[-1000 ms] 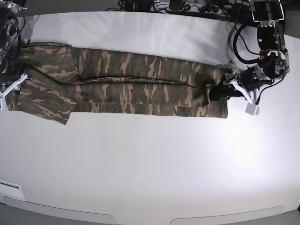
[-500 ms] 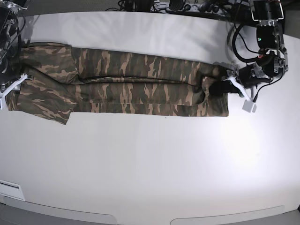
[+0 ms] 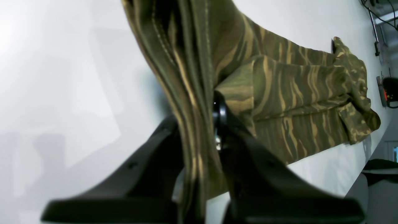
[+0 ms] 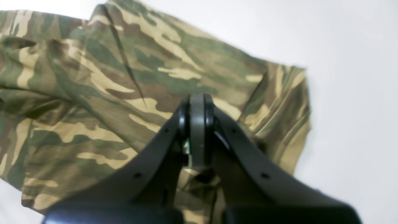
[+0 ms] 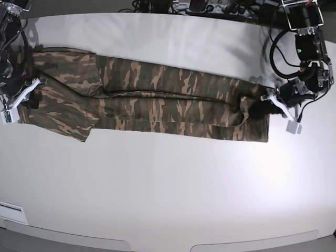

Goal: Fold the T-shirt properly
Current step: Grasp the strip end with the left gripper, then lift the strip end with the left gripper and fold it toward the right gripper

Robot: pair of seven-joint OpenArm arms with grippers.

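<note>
The camouflage T-shirt (image 5: 157, 100) lies on the white table as a long narrow strip running left to right, with the sleeves bunched at its left end. At the strip's right end my left gripper (image 5: 255, 109) is shut on the T-shirt. In the left wrist view its black fingers (image 3: 236, 146) pinch several stacked layers of cloth (image 3: 295, 93). My right gripper (image 5: 32, 98) sits at the left end. In the right wrist view it (image 4: 196, 105) is shut, fingertips pressed together on the sleeve cloth (image 4: 93, 93).
The white table (image 5: 168, 184) stretches wide in front of the shirt. Cables and equipment (image 5: 199, 6) line the back edge. A white label (image 5: 10, 212) sits at the front left corner. The table's far edge (image 3: 357, 174) lies beyond a clear band of white behind the shirt.
Both grippers have shut, the left one first and then the right. The whole shirt and both grippers have shifted a little to the right.
</note>
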